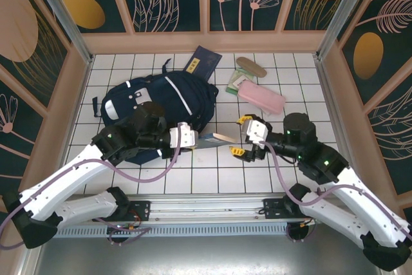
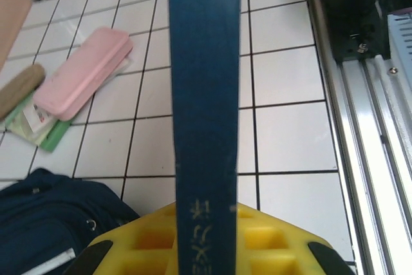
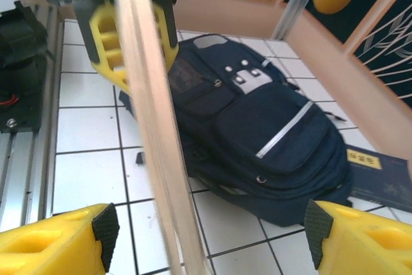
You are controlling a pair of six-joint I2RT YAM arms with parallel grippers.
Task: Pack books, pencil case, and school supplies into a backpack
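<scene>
Clamped at one end by the left gripper (image 1: 193, 138), the blue book (image 1: 217, 138) juts right beside the backpack (image 1: 168, 98), its free end between the parted jaws of the right gripper (image 1: 243, 136); so thin a hold could let it slip.

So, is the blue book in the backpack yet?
Out: left tool holds the blue book over the tiled table, beside the backpack.

The backpack (image 1: 161, 104) lies on the left half of the table (image 1: 302, 75). A booklet (image 1: 201, 62) lies just behind it, by the far edge. To the backpack's right, the pencil case (image 1: 261, 98) rests partly on a flat pack (image 1: 235, 83), with an oval piece (image 1: 251, 66) just behind. Before the backpack, a book (image 1: 215, 139) hangs between the left gripper (image 1: 193, 136) and the right gripper (image 1: 243, 136).
</scene>
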